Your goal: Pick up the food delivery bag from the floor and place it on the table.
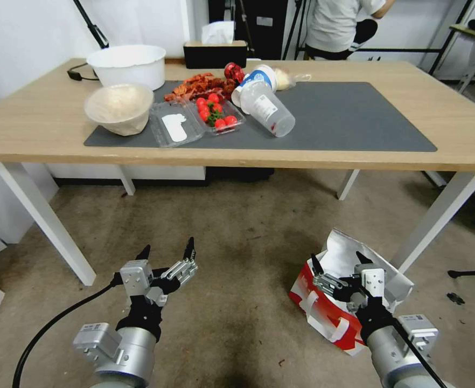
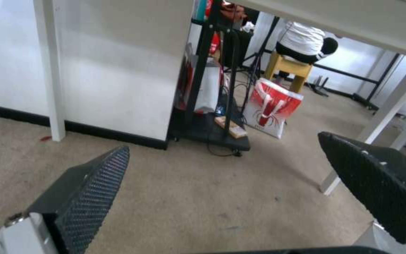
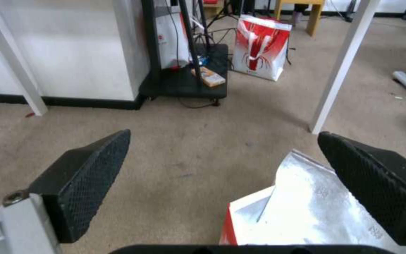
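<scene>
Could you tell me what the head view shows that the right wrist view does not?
The head view alone shows the tabletop of the table with its dark mat and food containers, and the open left gripper low over the floor. The right wrist view, but not the head view, shows a second red-and-white bag standing beyond the table legs. Both show the open right gripper above the food delivery bag on the floor.

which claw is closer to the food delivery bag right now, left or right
Right. The right claw hangs open just above the food delivery bag on the floor. The left claw, also open, hovers over bare carpet well off to the bag's side.
</scene>
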